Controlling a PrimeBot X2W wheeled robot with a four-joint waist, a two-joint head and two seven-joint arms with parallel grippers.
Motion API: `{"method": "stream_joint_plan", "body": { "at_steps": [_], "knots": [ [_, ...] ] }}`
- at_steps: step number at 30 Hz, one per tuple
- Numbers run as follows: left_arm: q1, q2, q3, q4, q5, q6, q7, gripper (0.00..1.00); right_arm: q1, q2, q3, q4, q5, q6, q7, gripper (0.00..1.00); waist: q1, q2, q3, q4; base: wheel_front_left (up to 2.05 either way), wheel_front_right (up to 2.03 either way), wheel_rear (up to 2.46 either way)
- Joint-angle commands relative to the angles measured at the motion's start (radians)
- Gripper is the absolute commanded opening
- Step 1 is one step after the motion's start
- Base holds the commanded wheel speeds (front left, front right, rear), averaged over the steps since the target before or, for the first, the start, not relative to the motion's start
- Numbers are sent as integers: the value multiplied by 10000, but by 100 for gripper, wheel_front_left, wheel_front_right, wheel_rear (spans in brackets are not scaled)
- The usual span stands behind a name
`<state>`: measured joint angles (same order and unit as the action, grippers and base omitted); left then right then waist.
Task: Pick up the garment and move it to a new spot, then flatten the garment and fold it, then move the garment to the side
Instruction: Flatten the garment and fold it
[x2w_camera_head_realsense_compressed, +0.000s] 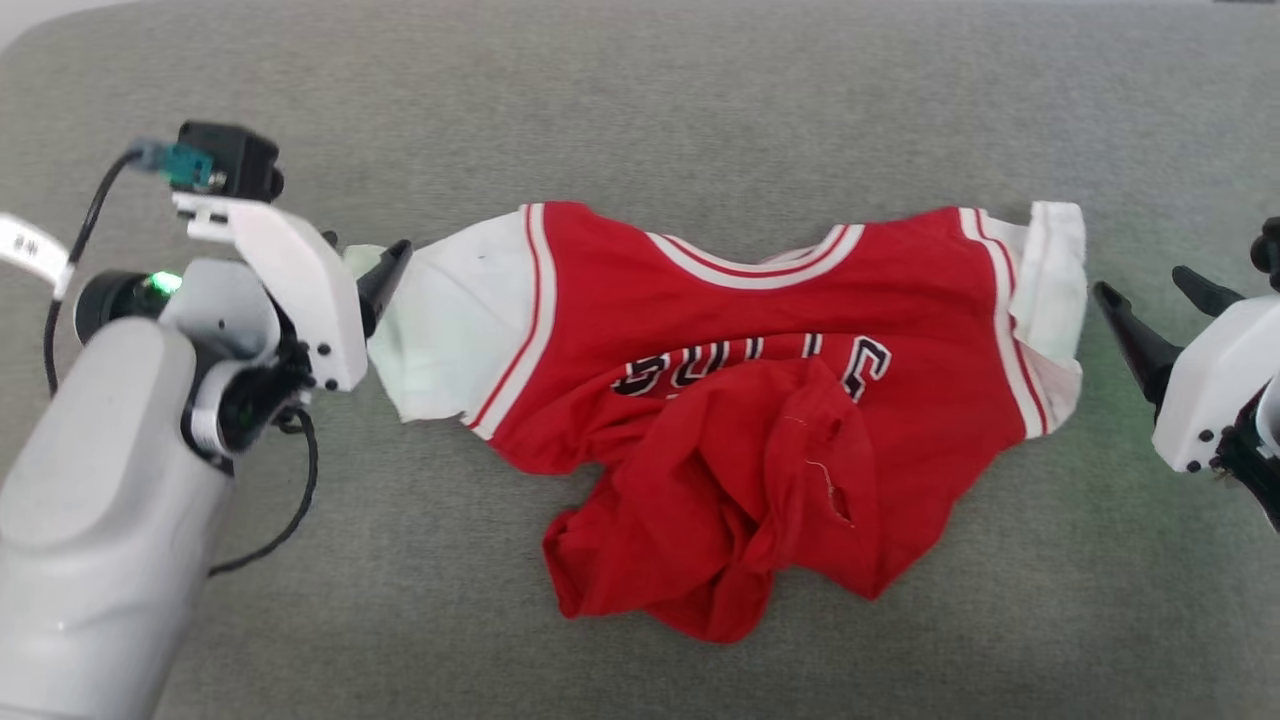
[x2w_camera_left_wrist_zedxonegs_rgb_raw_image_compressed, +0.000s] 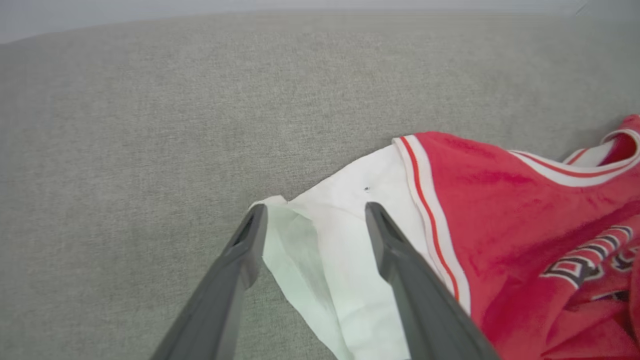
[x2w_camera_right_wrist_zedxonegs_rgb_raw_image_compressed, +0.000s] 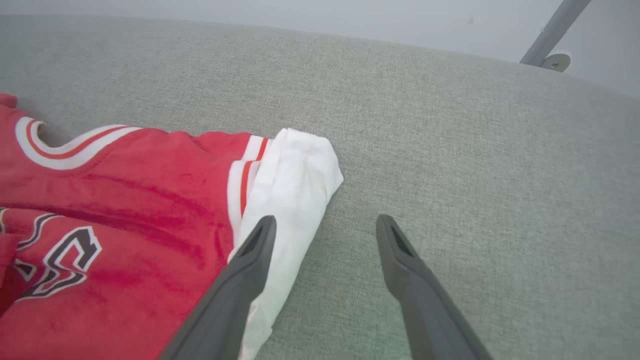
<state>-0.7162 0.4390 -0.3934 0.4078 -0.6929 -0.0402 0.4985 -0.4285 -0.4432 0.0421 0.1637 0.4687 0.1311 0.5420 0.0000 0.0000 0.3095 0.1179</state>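
Grey fabric is seen across the worktop (x2w_camera_head_realsense_compressed: 640, 100), where the garment (x2w_camera_head_realsense_compressed: 900, 330) is spread between both grippers, its lower half crumpled. One white sleeve (x2w_camera_left_wrist_zedxonegs_rgb_raw_image_compressed: 340, 250) is straddled by the left gripper (x2w_camera_left_wrist_zedxonegs_rgb_raw_image_compressed: 312, 215), fingers parted; the right gripper (x2w_camera_right_wrist_zedxonegs_rgb_raw_image_compressed: 325, 225), likewise spread, is held just beside the other sleeve (x2w_camera_right_wrist_zedxonegs_rgb_raw_image_compressed: 295, 175).

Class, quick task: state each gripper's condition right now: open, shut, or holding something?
Left gripper: open, over the white sleeve edge of the shirt, not clamped.
Right gripper: open, holding nothing.
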Motion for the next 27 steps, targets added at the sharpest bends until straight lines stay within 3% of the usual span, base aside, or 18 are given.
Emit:
{"method": "stream_joint_plan", "body": {
  "at_steps": [1, 10, 18, 23, 24, 25, 27],
  "knots": [
    [-364, 41, -107, 207, -7, 103, 470, 100, 183, 170, -131, -281, -43, -7, -14, 100, 0, 0, 97, -225, 0, 0, 0],
    [-1566, 237, -780, 2037, 405, 778, 2973, 100, 812, 786, -803, -1685, 37, -7, 393, 100, 0, 0, 347, -844, 0, 0, 0],
    [-2258, 13, -817, 3887, 306, 1011, 3476, 100, 1217, 879, -1328, -2684, 220, -7, 646, 100, 0, 0, 603, -1159, 0, 0, 0],
    [-2337, -412, -819, 4800, 50, 763, 3375, 100, 1039, 829, -1437, -2804, 301, -6, 311, 100, 0, 0, 708, -1209, 0, 0, 0],
    [-2334, -531, -822, 4984, -57, 595, 3482, 43, 972, 832, -1417, -2763, 296, -6, 258, 100, 0, 0, 739, -1212, 0, 0, 0],
    [-2370, -615, -831, 5114, -118, 486, 3458, 0, 893, 841, -1369, -2719, 330, -6, 250, 100, 0, 0, 775, -1207, 0, 0, 0],
    [-2457, -715, -835, 5333, -187, 335, 3324, 0, 688, 779, -1225, -2660, 320, -6, 161, 100, 0, 0, 851, -1169, 0, 0, 0]
  ]
}}
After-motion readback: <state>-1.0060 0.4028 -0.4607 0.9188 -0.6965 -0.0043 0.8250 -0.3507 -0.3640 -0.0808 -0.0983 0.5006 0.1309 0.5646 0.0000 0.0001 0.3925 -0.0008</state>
